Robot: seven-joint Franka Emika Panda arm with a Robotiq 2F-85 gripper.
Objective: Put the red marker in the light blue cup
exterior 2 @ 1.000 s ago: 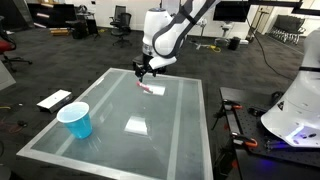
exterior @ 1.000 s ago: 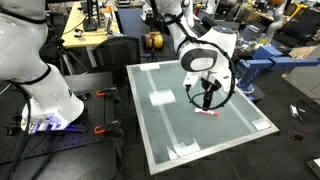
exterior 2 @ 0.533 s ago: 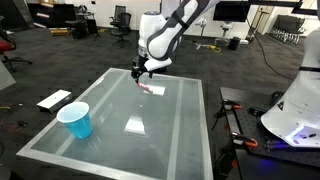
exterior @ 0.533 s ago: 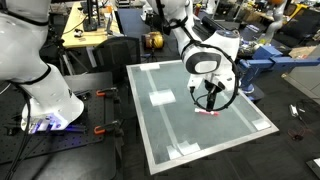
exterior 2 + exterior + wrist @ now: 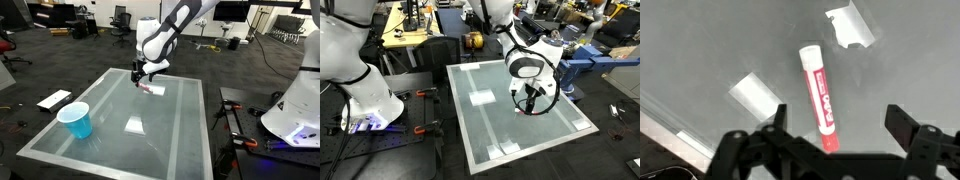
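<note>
Gripper (image 5: 838, 128) hangs right over the marker (image 5: 818, 97), jaws spread wide, nothing in them. In the wrist view the marker lies flat on the table (image 5: 700, 45), white end pointing away from me, red body running down between my 2 fingers (image 5: 912, 132), a little nearer 1 of them than the other. It touches neither, as far as I can tell. 2 scraps of white tape (image 5: 852, 22) lie close by on the top, apart from the marker.

In an exterior view the marker (image 5: 150, 88) lies on the far half of the table, just under my gripper (image 5: 141, 75). The cup (image 5: 74, 120) stands upright well apart from it, near the front corner, mouth up.

Now, how will it handle? I judge it light and stiff, with a smooth round plastic barrel. That means slippery under the pads, and likely to roll on this slick top if I nudge it. I want the middle of the red barrel, squeezed across its width, so it hangs level and does not pivot. My fingers already stand either side of it, which suits that. It lies very low, so I must go down nearly to the surface before closing. Since it sits off-centre, 1 pad may meet it first and push it sideways. The cup looks light too, so a knock could tip it.
</note>
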